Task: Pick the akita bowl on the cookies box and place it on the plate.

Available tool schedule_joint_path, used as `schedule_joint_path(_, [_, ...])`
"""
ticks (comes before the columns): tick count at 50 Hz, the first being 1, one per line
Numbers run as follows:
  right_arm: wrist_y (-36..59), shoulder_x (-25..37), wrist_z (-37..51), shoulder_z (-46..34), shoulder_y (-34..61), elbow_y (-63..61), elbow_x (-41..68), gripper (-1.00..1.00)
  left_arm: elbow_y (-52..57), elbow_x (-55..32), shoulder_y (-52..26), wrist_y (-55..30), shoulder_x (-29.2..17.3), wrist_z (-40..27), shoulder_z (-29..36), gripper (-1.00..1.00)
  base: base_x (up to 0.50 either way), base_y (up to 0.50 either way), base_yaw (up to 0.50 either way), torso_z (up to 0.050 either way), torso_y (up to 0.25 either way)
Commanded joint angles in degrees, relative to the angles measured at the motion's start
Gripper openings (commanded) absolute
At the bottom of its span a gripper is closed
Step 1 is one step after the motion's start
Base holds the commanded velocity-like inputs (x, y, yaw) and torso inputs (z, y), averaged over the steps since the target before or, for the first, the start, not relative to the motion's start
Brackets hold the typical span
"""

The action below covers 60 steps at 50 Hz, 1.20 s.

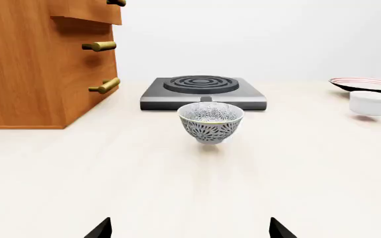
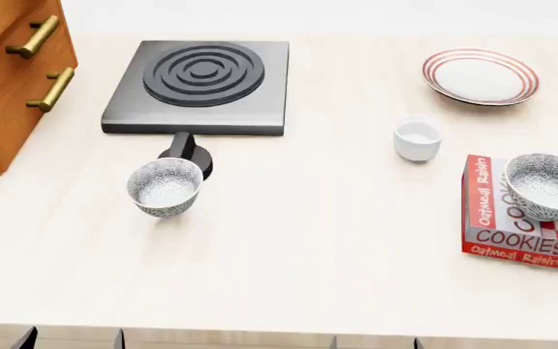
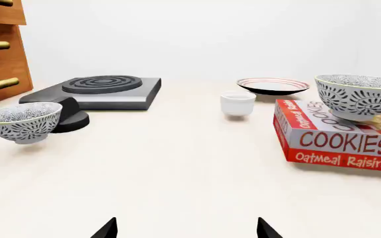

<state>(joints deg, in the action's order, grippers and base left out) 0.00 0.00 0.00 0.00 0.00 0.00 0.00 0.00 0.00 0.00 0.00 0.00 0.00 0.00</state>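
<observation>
The akita bowl [image 2: 548, 185] [image 3: 360, 96], speckled white and dark grey, stands upright on the red-and-white cookies box [image 2: 500, 218] [image 3: 333, 139] at the table's right edge. The plate [image 2: 479, 76] [image 3: 273, 85] [image 1: 369, 84], white with red rings, lies at the back right. My right gripper [image 3: 186, 229] [image 2: 374, 343] is open, low at the near table edge, well short of the box, with nothing between its fingers. My left gripper [image 1: 190, 229] [image 2: 70, 338] is open and empty too, at the near left, facing a second speckled bowl [image 1: 210, 121] [image 2: 166, 187] [image 3: 23, 121].
A plain white cup [image 2: 417, 138] [image 3: 237, 103] [image 1: 371, 102] stands between the plate and the box. A black single-ring stove [image 2: 201, 86] [image 1: 202, 91] [image 3: 97, 90] with a knob sits behind the second bowl. A wooden drawer cabinet [image 2: 12, 73] [image 1: 41, 59] with brass handles fills the far left.
</observation>
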Motion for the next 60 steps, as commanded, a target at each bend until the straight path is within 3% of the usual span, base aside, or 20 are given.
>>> schedule_joint_path(1, [-0.09,0.94,0.81,-1.63,-0.07,-0.13,0.55,1.0,-0.08,-0.98,-0.03,0.07,-0.88,-1.08,1.01,1.0,0.0,0.0,0.0,0.0,0.0])
schedule_joint_path(24, [-1.59,3.66,5.43,-3.89,0.03,-1.31,3.61,1.0,1.95,-4.12,-0.95,-0.9,-3.84,-5.18,3.75,1.0,0.0,0.0,0.0,0.0,0.0])
schedule_joint_path(34, [9.21,5.86,9.02,-1.78,-0.29,-25.15,5.55,1.0,25.27,-8.46,-2.36,-14.51,-6.68,-6.59,1.85,1.0,0.23,0.0,0.0,0.0,0.0])
schedule_joint_path(40, [17.2,7.12,10.64,-1.5,0.75,-36.53,5.94,1.0,33.34,-10.58,-3.54,-20.93,-7.87,-7.72,0.85,1.0,0.5,0.0,0.0,0.0,0.0])
schedule_joint_path(60, [17.03,9.54,11.25,-1.09,0.05,-40.9,6.99,1.0,35.02,-12.55,-4.05,-19.8,-9.1,-8.96,-0.78,1.0,0.5,0.0,0.0,0.0,0.0])
